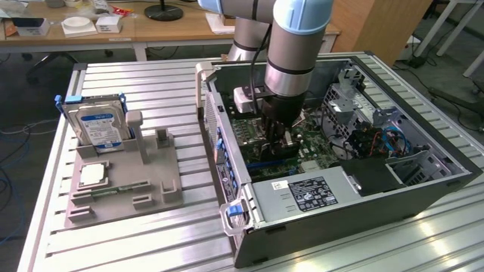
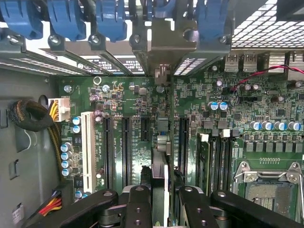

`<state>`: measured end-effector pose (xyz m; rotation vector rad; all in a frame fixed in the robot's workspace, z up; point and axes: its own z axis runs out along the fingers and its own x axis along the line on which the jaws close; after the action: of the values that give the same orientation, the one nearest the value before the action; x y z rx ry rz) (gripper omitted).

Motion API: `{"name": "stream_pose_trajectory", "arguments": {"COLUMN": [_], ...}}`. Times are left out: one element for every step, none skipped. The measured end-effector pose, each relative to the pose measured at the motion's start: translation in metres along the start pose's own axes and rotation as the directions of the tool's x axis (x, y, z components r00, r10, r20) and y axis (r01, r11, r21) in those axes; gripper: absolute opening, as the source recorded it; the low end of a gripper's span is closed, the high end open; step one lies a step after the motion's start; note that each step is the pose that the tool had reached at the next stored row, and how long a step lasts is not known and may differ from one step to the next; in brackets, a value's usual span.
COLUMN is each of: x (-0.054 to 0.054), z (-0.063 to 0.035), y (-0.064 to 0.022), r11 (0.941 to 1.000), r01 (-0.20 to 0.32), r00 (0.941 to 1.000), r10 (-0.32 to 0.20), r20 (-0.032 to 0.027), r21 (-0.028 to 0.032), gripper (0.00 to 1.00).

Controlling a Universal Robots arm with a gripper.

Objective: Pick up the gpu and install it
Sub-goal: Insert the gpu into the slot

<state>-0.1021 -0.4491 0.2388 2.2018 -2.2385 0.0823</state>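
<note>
Gripper [image 2: 160, 202], jaws narrowly apart, is clamping the thin black gpu [image 2: 160, 142] edge-on; green motherboard [image 2: 266, 95] slots are flanking it closely.

The computer case [image 1: 363, 221] is dark, matt sheet metal, partly perforated. Inside it, the motherboard [image 2: 142, 95] is glossy green board, the clips [image 2: 66, 19] are smooth blue plastic, the gpu [image 2: 166, 42] shows pale dull metal at its bracket, and the end effector [image 2: 161, 194] is matt black. Beside the case, the table [image 1: 136, 79] is ribbed, brushed aluminium, the holder [image 1: 128, 181] matt grey plastic, and the hard drive [image 1: 98, 122] shiny metal with a paper label.
</note>
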Motion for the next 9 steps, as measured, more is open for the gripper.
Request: {"name": "stream_pose_trajectory", "arguments": {"x": [0.0,0.0,0.0,-0.0001,-0.0001,-0.0001,-0.0001,-0.0001,-0.0001], "z": [0.0003,0.0006,0.0011,0.0014,0.0016,0.0016,0.0016,0.0017,0.0017], "y": [0.0001,0.0002,0.0003,0.0003,0.0004,0.0004,0.0004,0.0004,0.0004], "r11": [1.0,1.0,1.0,1.0,1.0,1.0,1.0,1.0,1.0], "r01": [0.0,0.0,0.0,0.0,0.0,0.0,0.0,0.0,0.0], "r00": [1.0,1.0,1.0,1.0,1.0,1.0,1.0,1.0,1.0], "r10": [0.0,0.0,0.0,0.0,0.0,0.0,0.0,0.0,0.0], "r20": [0.0,-0.0002,0.0001,0.0,-0.0001,-0.0001,0.0,0.0001,0.0001], "r21": [0.0001,0.0,0.0001,0.0003,0.0003,0.0003,0.0004,0.0004,0.0004], "gripper": [0.27,0.27,0.27,0.27,0.27,0.27,0.27,0.27,0.27]}}
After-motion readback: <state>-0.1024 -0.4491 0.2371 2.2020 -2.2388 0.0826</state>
